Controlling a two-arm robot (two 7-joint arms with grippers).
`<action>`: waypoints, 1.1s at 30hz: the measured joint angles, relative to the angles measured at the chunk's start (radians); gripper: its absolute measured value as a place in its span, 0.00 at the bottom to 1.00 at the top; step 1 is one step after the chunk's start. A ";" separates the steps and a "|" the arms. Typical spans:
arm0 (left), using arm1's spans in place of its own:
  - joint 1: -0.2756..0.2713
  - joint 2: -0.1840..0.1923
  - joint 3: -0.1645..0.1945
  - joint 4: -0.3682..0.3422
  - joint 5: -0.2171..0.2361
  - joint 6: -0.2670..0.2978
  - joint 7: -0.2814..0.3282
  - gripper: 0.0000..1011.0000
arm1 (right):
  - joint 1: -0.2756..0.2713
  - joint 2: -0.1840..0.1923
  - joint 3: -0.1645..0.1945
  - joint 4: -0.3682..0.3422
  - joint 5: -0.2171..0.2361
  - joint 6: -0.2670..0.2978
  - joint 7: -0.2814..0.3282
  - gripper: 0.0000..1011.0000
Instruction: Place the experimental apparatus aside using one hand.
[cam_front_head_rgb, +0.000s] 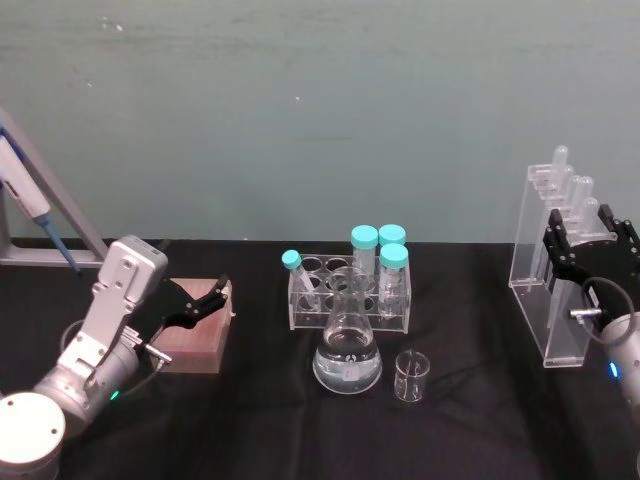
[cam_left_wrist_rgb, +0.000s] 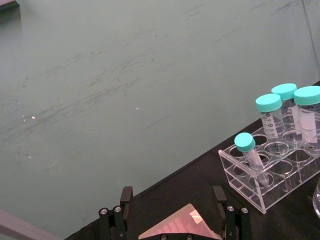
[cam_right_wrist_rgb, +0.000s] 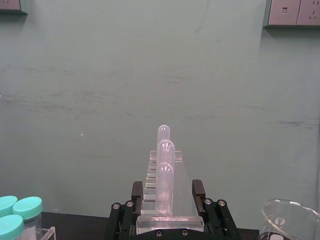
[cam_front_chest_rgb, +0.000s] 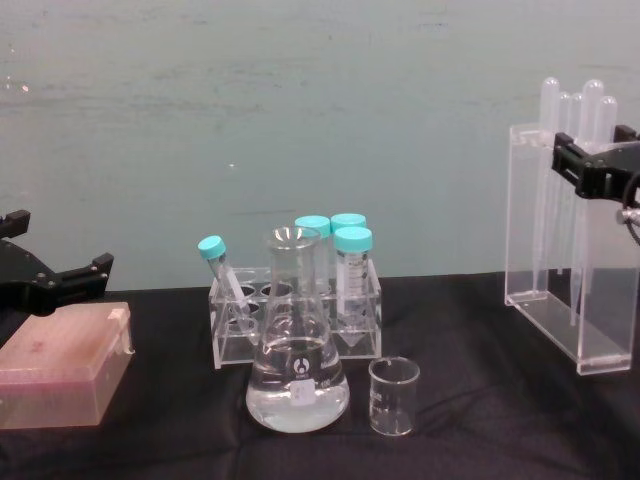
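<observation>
The tall clear acrylic stand (cam_front_head_rgb: 552, 300) (cam_front_chest_rgb: 545, 250) with plastic pipettes (cam_right_wrist_rgb: 165, 150) rests on the black table at the far right. My right gripper (cam_front_head_rgb: 590, 235) (cam_right_wrist_rgb: 168, 192) (cam_front_chest_rgb: 590, 160) clasps the stand's top, a finger pressed against each side. A conical flask (cam_front_head_rgb: 348, 352) (cam_front_chest_rgb: 297, 375) with clear liquid sits mid-table, and a small glass beaker (cam_front_head_rgb: 411, 377) (cam_front_chest_rgb: 392, 397) is just right of it. My left gripper (cam_front_head_rgb: 218, 298) (cam_left_wrist_rgb: 172, 200) (cam_front_chest_rgb: 60, 280) hovers open over a pink box at the left.
A clear rack (cam_front_head_rgb: 350, 295) (cam_left_wrist_rgb: 260, 175) with several teal-capped tubes stands right behind the flask. The pink box (cam_front_head_rgb: 195, 342) (cam_front_chest_rgb: 60, 375) lies at the left. A blue and white pipettor (cam_front_head_rgb: 25, 190) leans at the far left. The wall runs close behind the table.
</observation>
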 joint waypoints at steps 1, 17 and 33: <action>0.000 0.000 0.000 0.000 0.000 0.000 0.000 0.99 | 0.000 0.003 0.003 0.000 0.001 -0.002 0.002 0.60; 0.000 0.000 0.000 0.000 0.000 0.000 0.000 0.99 | -0.002 0.032 0.032 0.000 0.022 -0.022 0.029 0.60; 0.000 0.000 0.000 0.000 0.000 0.000 0.000 0.99 | 0.005 0.066 0.067 0.017 0.054 -0.038 0.058 0.60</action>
